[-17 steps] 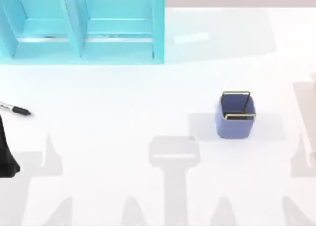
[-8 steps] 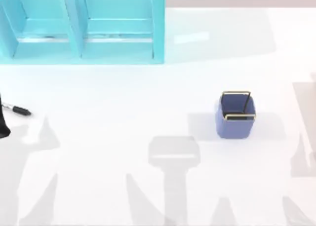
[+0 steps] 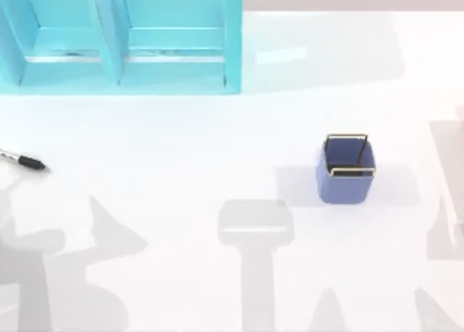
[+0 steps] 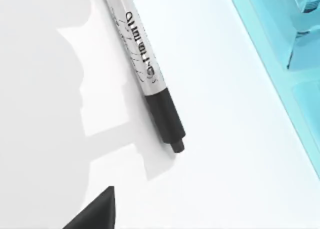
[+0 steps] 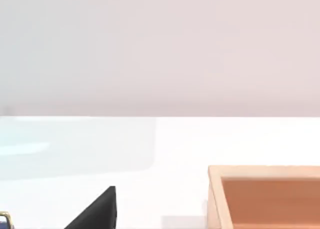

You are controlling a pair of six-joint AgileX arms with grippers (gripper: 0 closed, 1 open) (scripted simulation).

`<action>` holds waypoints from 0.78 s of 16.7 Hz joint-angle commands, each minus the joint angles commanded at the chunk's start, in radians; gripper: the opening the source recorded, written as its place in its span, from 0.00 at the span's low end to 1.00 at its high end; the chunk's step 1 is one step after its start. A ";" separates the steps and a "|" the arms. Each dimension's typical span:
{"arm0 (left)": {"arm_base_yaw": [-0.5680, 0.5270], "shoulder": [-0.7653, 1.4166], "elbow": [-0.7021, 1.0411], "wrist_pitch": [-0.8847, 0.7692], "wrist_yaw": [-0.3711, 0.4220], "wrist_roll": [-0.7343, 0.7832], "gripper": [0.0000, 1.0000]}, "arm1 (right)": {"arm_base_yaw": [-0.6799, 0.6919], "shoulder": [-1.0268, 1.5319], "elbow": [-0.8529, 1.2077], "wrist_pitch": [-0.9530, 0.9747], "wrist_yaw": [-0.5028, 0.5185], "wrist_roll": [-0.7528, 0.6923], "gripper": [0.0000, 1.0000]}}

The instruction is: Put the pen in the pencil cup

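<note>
The pen (image 3: 22, 160) lies flat on the white table at the far left edge, black cap end pointing right. In the left wrist view the pen (image 4: 142, 64) is close below the camera, a silvery barrel with black script and a black cap, and a black piece of my left gripper (image 4: 95, 214) sits at the picture's edge, apart from it. The pencil cup (image 3: 346, 169), blue-purple with a thin gold rim, stands upright right of the table's middle. A black piece of my right gripper (image 5: 95, 211) hangs above the table, with a bit of gold rim (image 5: 4, 219) beside it.
The large cyan shelf unit (image 3: 119, 38) fills the back left of the table, and its edge (image 4: 280, 49) runs near the pen. A wooden box (image 5: 265, 194) stands in front of the right wrist camera. Arm shadows fall across the front of the table.
The dark shape of my left arm at the top view's left edge has gone out of that picture. Its shadow has shifted on the table. Pen and cup have not moved.
</note>
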 joint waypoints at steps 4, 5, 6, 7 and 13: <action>0.075 0.249 0.093 0.051 0.100 -0.145 1.00 | 0.000 0.000 0.000 0.000 0.000 0.000 1.00; 0.088 0.292 0.111 0.062 0.118 -0.170 1.00 | 0.000 0.000 0.000 0.000 0.000 0.000 1.00; 0.100 0.327 0.126 0.072 0.132 -0.190 1.00 | 0.000 0.000 0.000 0.000 0.000 0.000 1.00; 0.108 0.354 0.138 0.079 0.143 -0.205 1.00 | 0.000 0.000 0.000 0.000 0.000 0.000 1.00; 0.110 0.375 0.145 0.085 0.151 -0.216 1.00 | 0.000 0.000 0.000 0.000 0.000 0.000 1.00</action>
